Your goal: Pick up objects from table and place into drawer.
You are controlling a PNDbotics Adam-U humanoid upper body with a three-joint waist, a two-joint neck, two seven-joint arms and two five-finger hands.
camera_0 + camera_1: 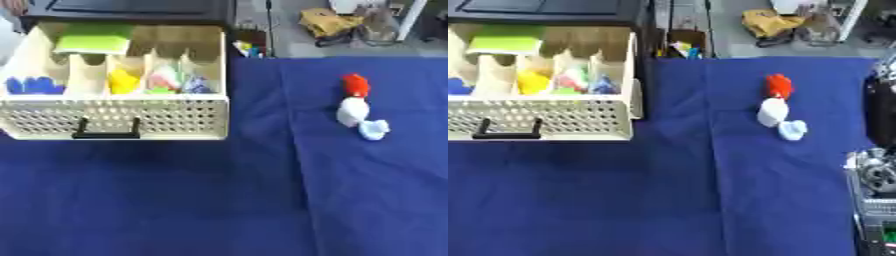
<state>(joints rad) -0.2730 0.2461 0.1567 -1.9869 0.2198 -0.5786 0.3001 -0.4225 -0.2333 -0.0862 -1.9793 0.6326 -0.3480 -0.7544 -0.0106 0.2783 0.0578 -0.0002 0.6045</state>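
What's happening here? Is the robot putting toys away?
Nothing is being held right now. The cream drawer is pulled open, with a green thing, a blue thing, a yellow thing and other small colourful bits already in its compartments. Three small things, a red one, a white one and a pale blue one, wait on the blue cloth. A robot arm shows at the right edge of the right eye view.

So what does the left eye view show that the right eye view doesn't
Only the left eye view shows the drawer's far left compartment whole, with all of the blue thing in it. Only the right eye view shows the robot's black and silver arm along the right edge. Both show the open drawer, the blue cloth, and the red, white and pale blue things lying on it.
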